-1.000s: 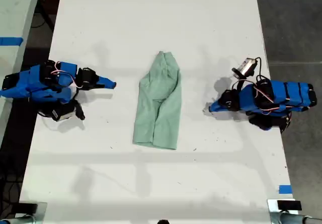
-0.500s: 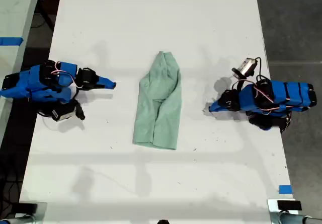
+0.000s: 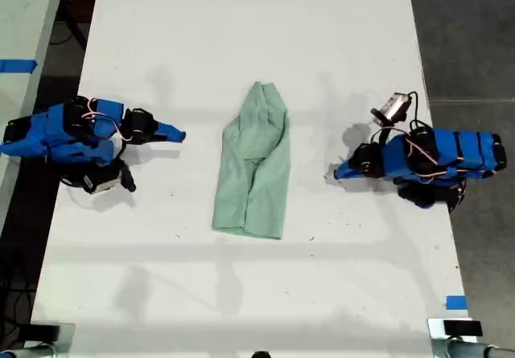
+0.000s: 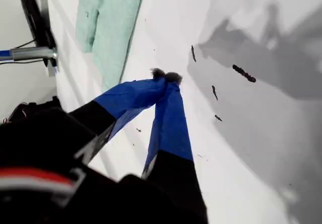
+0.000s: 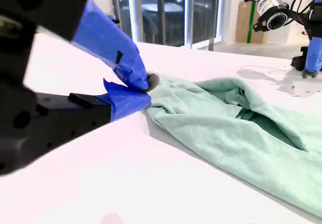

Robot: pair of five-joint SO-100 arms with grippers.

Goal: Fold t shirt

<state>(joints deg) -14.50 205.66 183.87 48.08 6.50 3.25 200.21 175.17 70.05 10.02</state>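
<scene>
- The t shirt (image 3: 254, 167) lies mid-table, already folded lengthwise into a narrow strip; a crosswise fold probably remains, though its layers are hard to read.
- Its long axis runs up-down in the exterior view, narrow end toward that view's top.
- My first gripper (image 4: 166, 76) and my second gripper (image 5: 147, 88) rest clenched, holding nothing, well apart from the cloth.

The t shirt (image 3: 255, 165) is plain pale mint green, the table (image 3: 241, 44) white, both arms blue and black.
</scene>
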